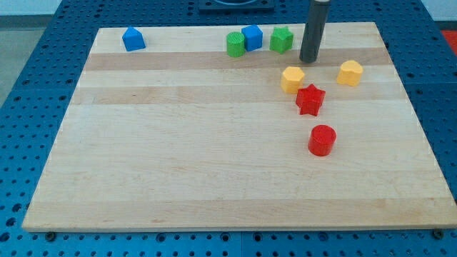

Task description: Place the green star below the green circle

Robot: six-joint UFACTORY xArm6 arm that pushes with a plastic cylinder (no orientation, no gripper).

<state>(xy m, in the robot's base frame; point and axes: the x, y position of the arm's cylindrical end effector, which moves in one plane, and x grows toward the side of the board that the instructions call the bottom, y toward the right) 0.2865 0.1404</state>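
While the dark rod stands upright near the counter's (214, 178) top edge, my tip (308, 61) rests just right of the green star (281, 39), apart from it. No fingers exist: the arm ends in a bare rod. Left of the star, a blue block (252, 36) separates it from the green circle (235, 44).

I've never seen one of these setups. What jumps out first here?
A dark rod comes down at the view's top right, my tip just right of the green star. Beside that star sit a blue block and the green circle; the red star lies lower.
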